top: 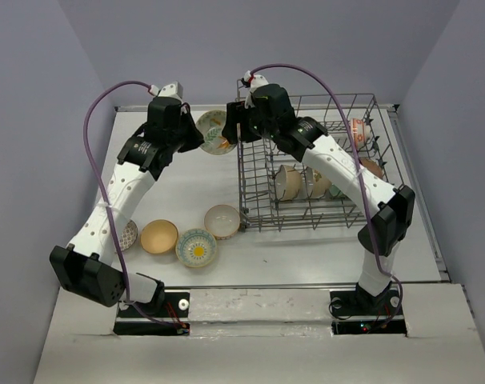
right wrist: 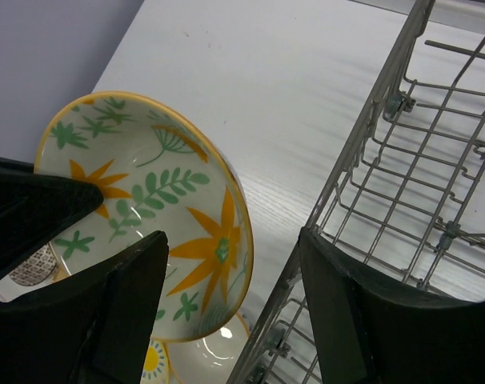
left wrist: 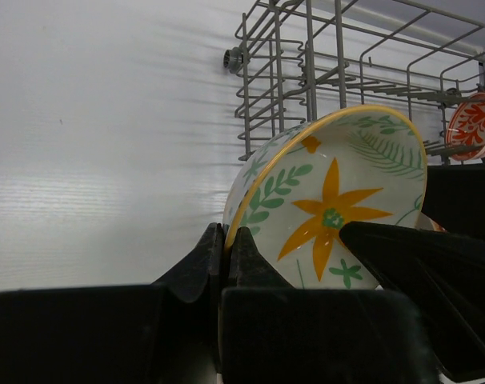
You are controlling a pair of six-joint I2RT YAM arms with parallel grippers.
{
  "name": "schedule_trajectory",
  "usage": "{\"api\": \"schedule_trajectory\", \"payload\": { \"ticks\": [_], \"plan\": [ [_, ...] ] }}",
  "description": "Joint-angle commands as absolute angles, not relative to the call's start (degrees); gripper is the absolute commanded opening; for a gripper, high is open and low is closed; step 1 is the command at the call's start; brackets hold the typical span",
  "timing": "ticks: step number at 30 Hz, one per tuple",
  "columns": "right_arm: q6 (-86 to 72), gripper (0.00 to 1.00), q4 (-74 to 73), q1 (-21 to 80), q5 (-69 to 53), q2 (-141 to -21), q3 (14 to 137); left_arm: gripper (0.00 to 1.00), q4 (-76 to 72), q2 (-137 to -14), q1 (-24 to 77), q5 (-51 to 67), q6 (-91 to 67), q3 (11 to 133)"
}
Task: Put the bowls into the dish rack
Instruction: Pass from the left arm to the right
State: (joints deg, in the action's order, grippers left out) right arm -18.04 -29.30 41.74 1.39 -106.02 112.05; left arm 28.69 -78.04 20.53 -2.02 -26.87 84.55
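Note:
My left gripper (top: 199, 138) is shut on the rim of the cream floral bowl (top: 215, 132) and holds it tilted on edge in the air, just left of the dish rack (top: 306, 210). In the left wrist view the fingers (left wrist: 196, 256) pinch the bowl's (left wrist: 330, 200) yellow rim. My right gripper (top: 234, 128) is open at the bowl's other side, against the rack's left wall. In the right wrist view the bowl's (right wrist: 146, 200) right edge lies between the open fingers (right wrist: 138, 280), beside the rack wall (right wrist: 362, 152). Several bowls stand in the rack, among them a red-orange patterned one (top: 357, 126).
On the table near my left arm lie a tan bowl (top: 158, 236), a blue-rimmed bowl with yellow centre (top: 196, 247), a white bowl (top: 223, 221) and a patterned bowl (top: 130, 234) partly under the arm. Grey walls stand on three sides.

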Motion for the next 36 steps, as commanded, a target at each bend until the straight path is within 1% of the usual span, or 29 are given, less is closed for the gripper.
{"api": "schedule_trajectory", "payload": {
  "ticks": [1,3,4,5,7,9,11,13,15,20,23,24,25,26,27,28,29,30,32,33,36],
  "plan": [
    [-17.05,0.71,-28.74,42.28,3.69,-106.35,115.57,0.00,25.40,-77.17,21.53,-2.73,-27.60,88.06],
    [-16.96,0.68,-28.83,42.28,3.87,-106.78,116.01,0.00,25.58,-77.26,21.97,-2.64,-27.69,88.24],
    [-16.96,0.61,-28.83,42.28,3.95,-107.05,116.19,0.00,25.58,-77.26,22.06,-2.55,-27.69,88.24],
    [-16.88,0.57,-28.74,42.28,4.13,-107.05,116.28,0.00,25.58,-77.17,22.15,-2.55,-27.69,88.24],
    [-16.88,0.49,-28.83,42.28,4.13,-107.40,116.63,0.00,25.58,-76.91,22.32,-2.55,-27.77,88.33],
    [-16.88,0.44,-28.74,42.28,4.30,-107.58,116.72,0.00,25.58,-76.82,22.41,-2.46,-27.69,88.33],
    [-16.96,0.42,-28.83,42.28,4.48,-107.75,116.81,0.00,25.84,-76.82,22.41,-2.37,-27.69,88.59],
    [-16.88,0.37,-28.83,42.28,4.66,-107.93,116.89,0.00,25.84,-76.73,22.50,-2.20,-27.60,88.59],
    [-16.79,0.36,-28.83,42.28,4.57,-108.10,116.98,0.00,25.66,-76.64,22.59,-1.76,-27.60,88.59],
    [-16.61,0.35,-29.18,42.28,4.48,-108.37,116.90,0.00,25.58,-76.55,22.85,-1.58,-27.42,89.03],
    [-16.61,0.26,-29.27,42.28,4.83,-108.37,116.81,0.00,25.66,-76.73,22.94,-1.50,-27.33,89.12],
    [-16.44,0.21,-29.27,42.28,5.10,-108.28,116.81,0.00,25.66,-76.82,22.94,-1.41,-27.42,89.12],
    [-16.52,0.09,-29.27,42.28,5.36,-108.19,116.81,0.00,25.66,-76.82,23.03,-1.32,-27.33,89.12],
    [-16.52,0.03,-29.27,42.28,5.62,-108.19,116.81,0.00,25.49,-76.82,23.03,-1.23,-27.33,89.12],
    [-16.52,0.01,-29.27,42.28,6.32,-108.02,116.81,0.02,25.40,-76.82,23.03,-1.14,-27.42,89.12],
    [-16.52,0.01,-29.18,42.28,6.68,-107.84,116.72,0.07,25.40,-76.82,23.11,-1.14,-27.42,89.03],
    [-16.52,0.01,-29.27,42.28,6.94,-107.67,116.63,0.14,25.31,-76.82,23.12,-1.06,-27.42,89.12],
    [-16.61,0.01,-29.27,42.28,7.47,-107.23,116.54,0.30,25.23,-76.73,23.12,-1.14,-27.33,88.95],
    [-16.52,0.01,-29.27,42.28,7.91,-106.70,116.63,0.48,24.87,-76.82,23.29,-0.88,-27.16,89.03],
    [-16.44,0.01,-29.18,42.80,8.35,-106.09,116.63,0.60,24.79,-76.90,23.29,-0.88,-26.98,89.03],
    [-16.17,0.01,-29.18,42.80,9.66,-105.03,116.63,0.76,24.43,-76.99,23.38,-0.79,-26.72,89.03]
  ]
}}
